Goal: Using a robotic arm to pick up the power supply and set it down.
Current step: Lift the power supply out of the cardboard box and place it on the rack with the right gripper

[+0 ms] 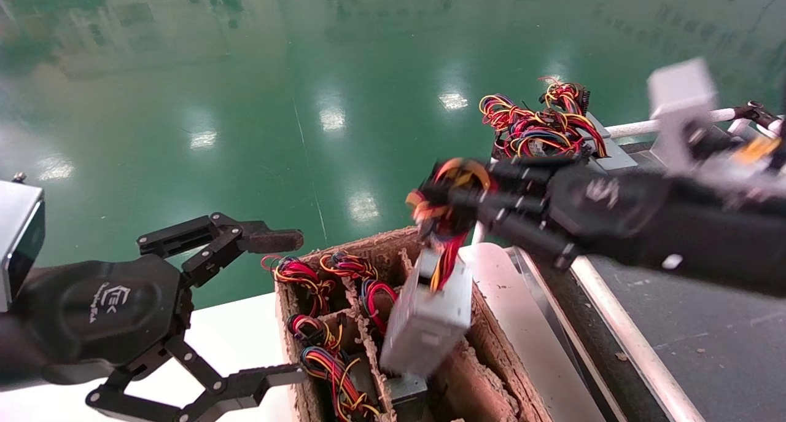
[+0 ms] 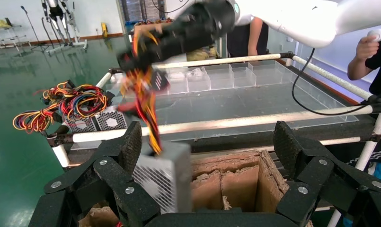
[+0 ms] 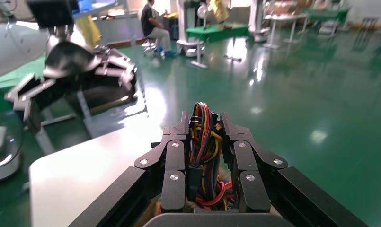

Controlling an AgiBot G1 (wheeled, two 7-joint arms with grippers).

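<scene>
The power supply (image 1: 427,320), a slim grey metal box, hangs tilted over the open cardboard crate (image 1: 491,354), its lower end below the rim. My right gripper (image 1: 439,191) is shut on its bundle of red, yellow and black wires (image 3: 202,142), not on the box itself. In the left wrist view the same box (image 2: 164,182) dangles from the wires under the right gripper (image 2: 141,56). My left gripper (image 1: 288,305) stands open beside the crate's left side, holding nothing.
The crate's divided cells hold several more wire bundles (image 1: 331,360). Other supplies with tangled wires (image 1: 540,124) lie at the far end of the dark framed bench (image 1: 675,324) on the right. A white table (image 1: 245,330) carries the crate. A person (image 2: 368,56) stands beyond the bench.
</scene>
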